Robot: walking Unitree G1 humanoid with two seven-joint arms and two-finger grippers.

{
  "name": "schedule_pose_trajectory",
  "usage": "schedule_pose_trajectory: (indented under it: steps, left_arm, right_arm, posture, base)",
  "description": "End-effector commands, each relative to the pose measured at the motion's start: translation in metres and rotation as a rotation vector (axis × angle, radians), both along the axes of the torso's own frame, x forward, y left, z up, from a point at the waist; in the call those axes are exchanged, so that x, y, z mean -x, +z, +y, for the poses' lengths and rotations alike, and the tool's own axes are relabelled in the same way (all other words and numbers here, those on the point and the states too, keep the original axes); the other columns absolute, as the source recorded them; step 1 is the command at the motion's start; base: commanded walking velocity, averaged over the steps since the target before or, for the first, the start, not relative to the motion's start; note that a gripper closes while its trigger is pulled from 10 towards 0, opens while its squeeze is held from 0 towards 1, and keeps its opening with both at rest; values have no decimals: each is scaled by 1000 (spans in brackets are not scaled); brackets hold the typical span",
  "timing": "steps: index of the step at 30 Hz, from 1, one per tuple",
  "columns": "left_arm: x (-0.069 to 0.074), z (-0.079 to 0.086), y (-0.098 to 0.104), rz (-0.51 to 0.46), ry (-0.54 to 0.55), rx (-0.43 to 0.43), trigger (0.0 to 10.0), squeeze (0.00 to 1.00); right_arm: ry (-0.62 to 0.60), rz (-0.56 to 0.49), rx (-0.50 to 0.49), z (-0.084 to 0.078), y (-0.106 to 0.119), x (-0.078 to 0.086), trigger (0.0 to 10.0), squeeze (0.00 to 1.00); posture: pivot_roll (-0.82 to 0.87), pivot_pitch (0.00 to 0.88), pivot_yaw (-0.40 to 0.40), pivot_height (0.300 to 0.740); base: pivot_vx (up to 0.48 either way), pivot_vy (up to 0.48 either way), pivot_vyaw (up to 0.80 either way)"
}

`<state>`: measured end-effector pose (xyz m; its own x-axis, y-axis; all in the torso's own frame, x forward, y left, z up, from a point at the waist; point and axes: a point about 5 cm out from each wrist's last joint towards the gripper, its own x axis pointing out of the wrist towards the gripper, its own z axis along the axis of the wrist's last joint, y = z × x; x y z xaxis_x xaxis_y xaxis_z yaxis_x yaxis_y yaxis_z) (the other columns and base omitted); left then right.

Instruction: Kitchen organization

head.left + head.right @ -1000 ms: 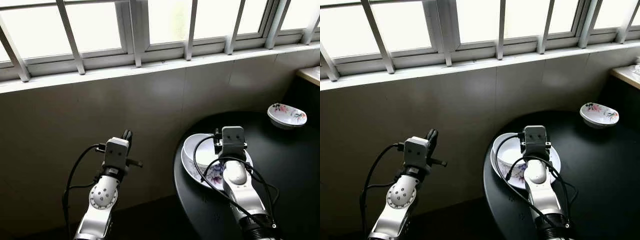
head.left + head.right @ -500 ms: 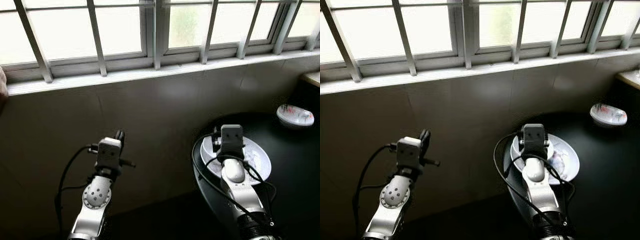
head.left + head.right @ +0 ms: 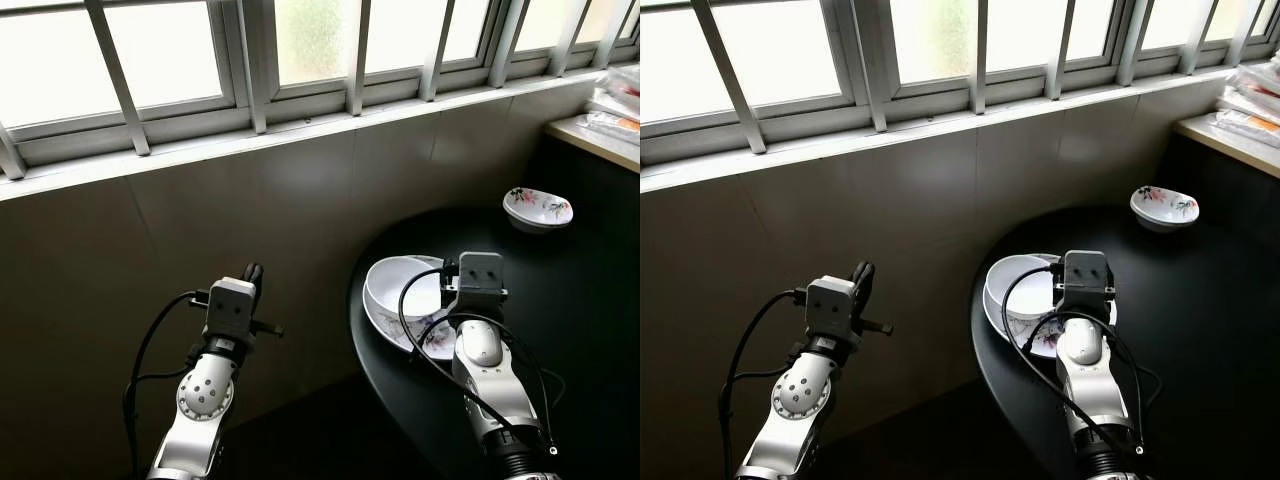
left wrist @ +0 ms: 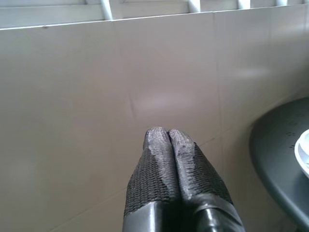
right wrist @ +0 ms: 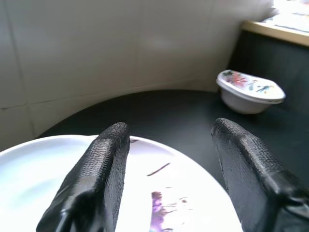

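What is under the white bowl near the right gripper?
A floral plate lies under the white bowl on the black table. The right gripper covers part of the plate.

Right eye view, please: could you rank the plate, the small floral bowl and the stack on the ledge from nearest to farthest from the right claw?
1. plate: directly under the open right claw, at the table's left edge.
2. small floral bowl: farther back on the table, to the right.
3. stack on the ledge: farthest, on the ledge at far right.
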<state>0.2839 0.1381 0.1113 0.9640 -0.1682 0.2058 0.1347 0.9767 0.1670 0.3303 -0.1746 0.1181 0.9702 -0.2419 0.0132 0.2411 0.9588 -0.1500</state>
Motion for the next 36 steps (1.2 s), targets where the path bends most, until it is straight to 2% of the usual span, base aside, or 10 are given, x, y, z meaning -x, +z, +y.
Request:
schedule_pose_trajectory:
  steps: [1, 2, 4, 5, 9, 11, 17, 21, 27, 36]
  left_arm:
    - [0, 1, -2, 9, -2, -17, 10000, 0]
    - [0, 1, -2, 11, -4, -17, 10000, 0]
    - [0, 1, -2, 11, -4, -17, 10000, 0]
    - [0, 0, -2, 14, -6, -16, 10000, 0]
    - [0, 1, -3, 17, -5, -16, 10000, 0]
    - [0, 1, -3, 17, -4, -16, 10000, 0]
    - [0, 0, -4, 19, -6, -18, 10000, 0]
    - [0, 0, -4, 17, -7, -19, 10000, 0]
    - [0, 0, -4, 19, -9, -23, 10000, 0]
    - [-1, -2, -3, 13, -12, -25, 10000, 0]
  right_arm:
    - [-5, 46, -61, 0, -7, -1, 10000, 0]
    - [-13, 80, -118, -2, -12, -1, 10000, 0]
    - [-14, 86, -129, -2, -13, -1, 10000, 0]
    - [-60, 101, -171, -8, -16, 0, 10000, 0]
    - [-150, 83, -172, -22, -14, 1, 10000, 0]
    - [-159, 83, -171, -24, -14, 1, 10000, 0]
    - [-128, 133, -221, -20, -21, -1, 10000, 0]
    - [-133, 195, -322, -16, -33, 1, 10000, 0]
    - [-136, 234, -425, -11, -36, 1, 10000, 0]
    - [-83, 190, -412, -4, -24, -5, 10000, 0]
  posture:
    - [-70, 0, 22, 740]
    - [-70, 0, 22, 740]
    - [-70, 0, 22, 740]
    - [-69, 0, 21, 740]
    - [-70, 0, 21, 740]
    - [-69, 0, 20, 740]
    - [-70, 0, 20, 740]
    - [-69, 0, 20, 740]
    - [-71, 0, 23, 740]
    - [-71, 0, 23, 740]
  base:
    - [0, 0, 0]
    - [0, 0, 0]
    - [0, 0, 0]
    - [0, 0, 0]
    - [0, 0, 0]
    - [0, 0, 0]
    - [0, 0, 0]
    - [0, 0, 0]
    - [0, 0, 0]
    - [0, 0, 0]
